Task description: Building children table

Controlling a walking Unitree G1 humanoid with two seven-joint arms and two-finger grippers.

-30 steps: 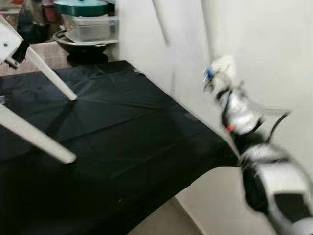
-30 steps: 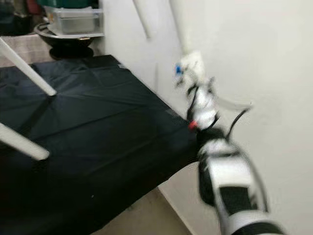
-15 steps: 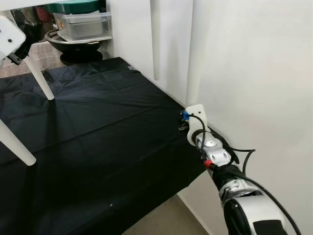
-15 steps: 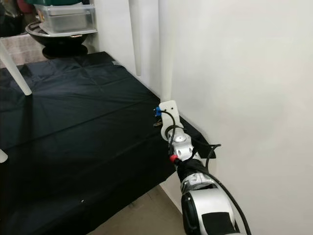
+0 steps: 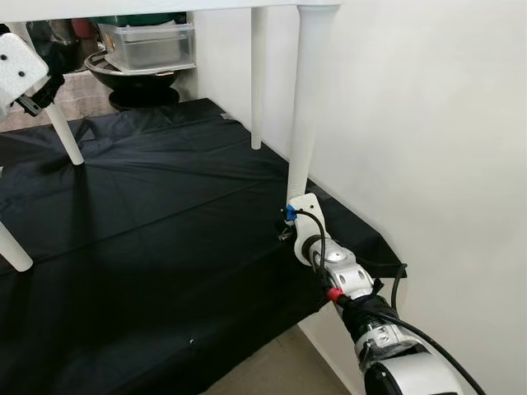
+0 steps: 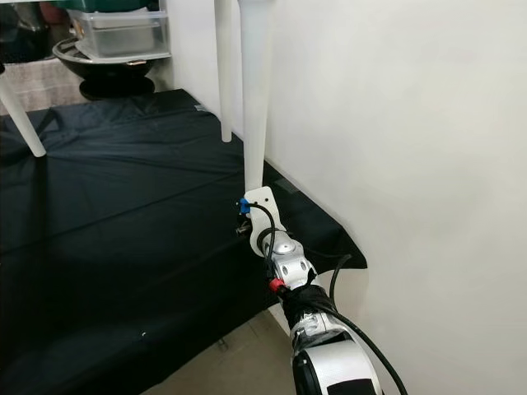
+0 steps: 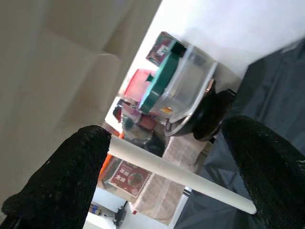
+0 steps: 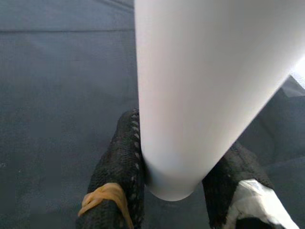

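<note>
A white children's table is tilted over a black sheet (image 5: 148, 214), its top edge (image 5: 165, 6) at the upper border of the head views. My right gripper (image 5: 290, 217) is shut on the foot of the near right leg (image 5: 303, 107), just above the sheet. The right wrist view has that leg (image 8: 200, 86) between both black fingers (image 8: 119, 162). My left gripper (image 5: 37, 89) is up at the far left beside another leg (image 5: 64, 136). Its fingers (image 7: 66, 181) are wide apart, with a white leg (image 7: 176, 174) running across beyond them.
A white wall (image 5: 428, 123) rises close along the right of the sheet. A black bowl (image 5: 140, 78) with a lidded plastic box (image 5: 148, 45) on it sits behind the table. Tan floor (image 5: 272, 370) lies past the sheet's near edge.
The table legs have swung from slanted to upright, the right ones still a little above the sheet. My right arm has come down and left, with its gripper at the foot of the near leg.
</note>
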